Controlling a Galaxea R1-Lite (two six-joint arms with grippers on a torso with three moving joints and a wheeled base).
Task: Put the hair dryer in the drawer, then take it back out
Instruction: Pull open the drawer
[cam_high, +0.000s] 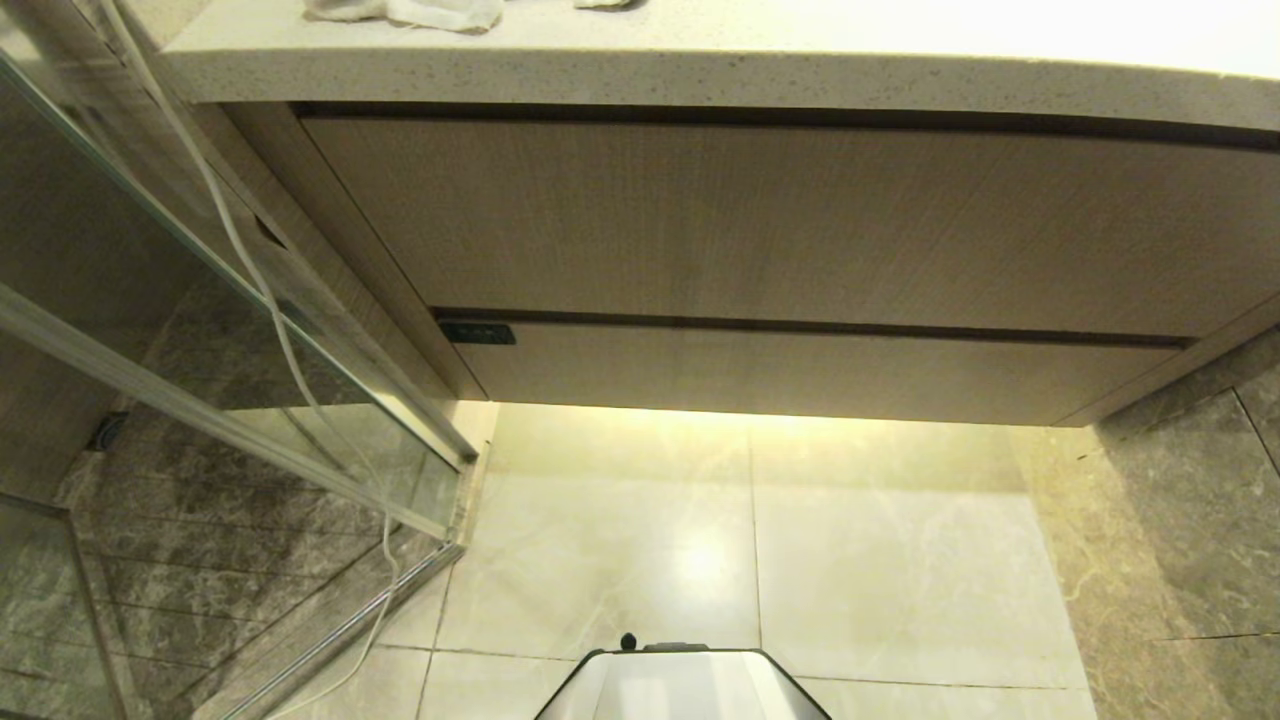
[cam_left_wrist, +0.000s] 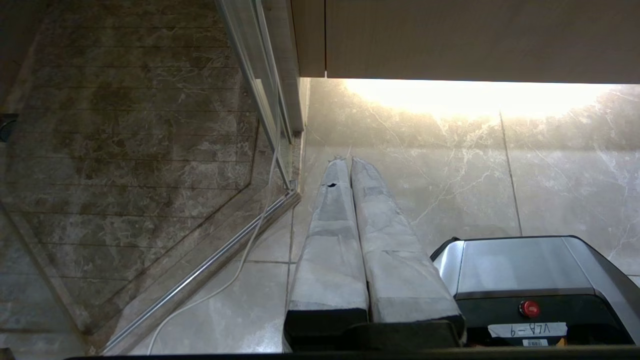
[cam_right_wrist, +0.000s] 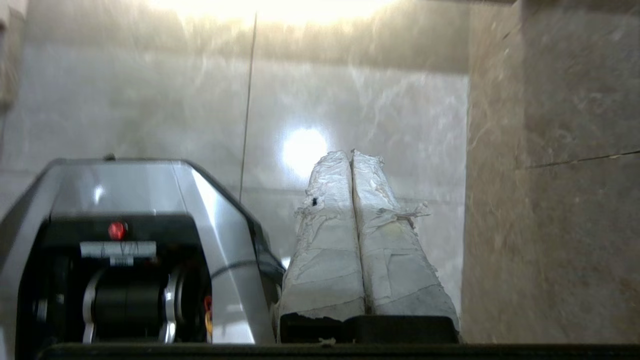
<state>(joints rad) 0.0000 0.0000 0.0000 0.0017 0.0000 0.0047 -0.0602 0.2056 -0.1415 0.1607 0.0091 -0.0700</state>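
Note:
The drawer (cam_high: 800, 375) is the short light-wood front with a small dark label (cam_high: 478, 333), low on the vanity and pushed in flush. The hair dryer is out of view. Neither arm shows in the head view. My left gripper (cam_left_wrist: 348, 160) hangs over the pale floor tiles beside the robot's base, its taped fingers (cam_left_wrist: 330, 235) pressed together with nothing between them. My right gripper (cam_right_wrist: 351, 152) hangs on the other side of the base, also shut and empty, above the floor.
A taller wood panel (cam_high: 760, 220) sits above the drawer under the stone countertop (cam_high: 700, 75). White crumpled things (cam_high: 410, 12) lie at the counter's far edge. A glass shower partition (cam_high: 200, 300) and a thin white cable (cam_high: 270, 300) stand left. A dark stone wall (cam_high: 1190, 520) stands right.

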